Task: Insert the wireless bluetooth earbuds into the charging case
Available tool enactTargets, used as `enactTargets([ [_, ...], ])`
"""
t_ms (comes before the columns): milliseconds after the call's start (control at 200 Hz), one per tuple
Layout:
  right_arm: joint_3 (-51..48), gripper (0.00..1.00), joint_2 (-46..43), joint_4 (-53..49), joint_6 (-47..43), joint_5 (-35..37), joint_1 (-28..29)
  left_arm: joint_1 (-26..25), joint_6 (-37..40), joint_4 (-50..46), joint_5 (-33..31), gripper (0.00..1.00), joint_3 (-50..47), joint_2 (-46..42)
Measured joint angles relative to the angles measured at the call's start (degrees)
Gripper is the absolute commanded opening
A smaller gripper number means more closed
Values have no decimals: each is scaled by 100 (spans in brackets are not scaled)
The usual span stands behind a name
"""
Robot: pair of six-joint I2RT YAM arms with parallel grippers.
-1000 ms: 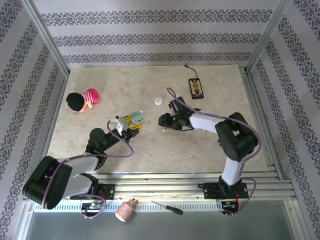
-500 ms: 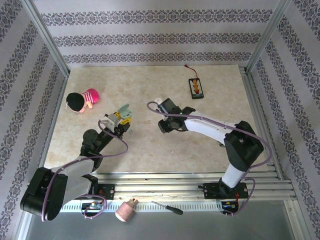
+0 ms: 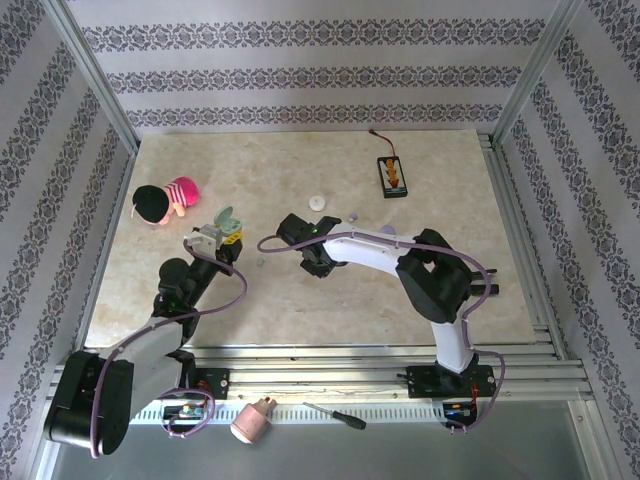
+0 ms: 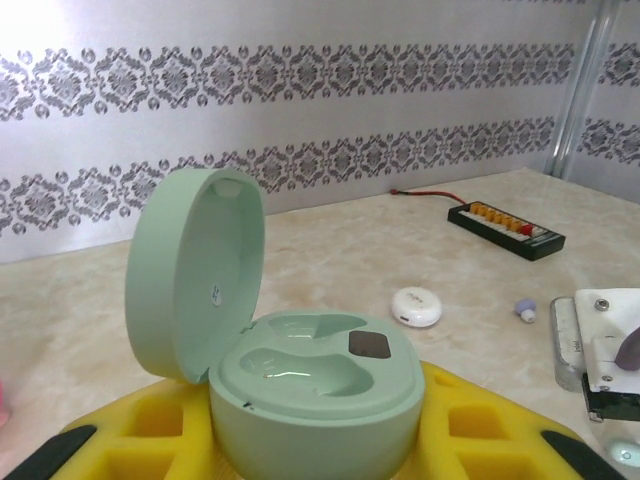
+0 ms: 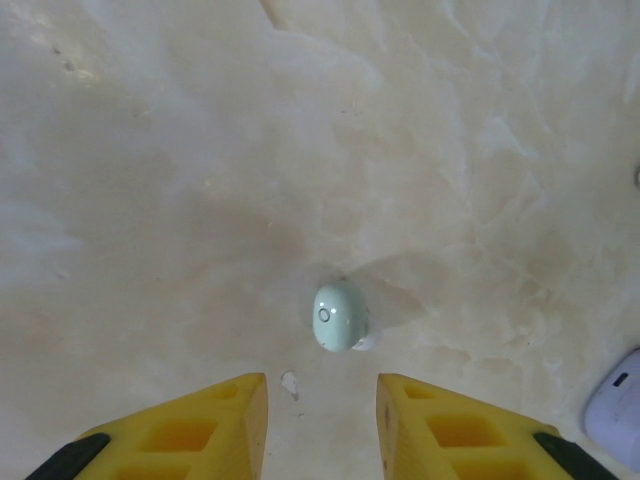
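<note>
The left hand, in the top view, clamps the charging case; the right hand hangs close on its right over the bench. In the left wrist view the charging case sits gripped in the left hand, lid tipped up and open. In the right wrist view the right hand is spread open, with a pale green earbud lying on the bench just ahead of its fingertips

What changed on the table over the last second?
The left hand carried the open green charging case leftward, still gripping it. The right hand, open, turned nearly in place to hover over a pale green earbud on the table. The plush toy and black board stayed put.
</note>
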Motion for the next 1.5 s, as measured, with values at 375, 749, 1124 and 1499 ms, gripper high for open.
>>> enactTargets([
  [375, 463, 29, 437, -284, -149, 247, 0, 33, 24, -280, -168, 22, 0, -179],
  [749, 581, 25, 704, -415, -168, 286, 0, 33, 68, -407, -236, 22, 0, -234],
  [1124, 643, 23, 833, -437, -168, 385, -4, 33, 68, -407, -232, 22, 0, -225],
  [1499, 717, 24, 920, -468, -232, 461, -7, 33, 68, -407, -232, 22, 0, -225],
])
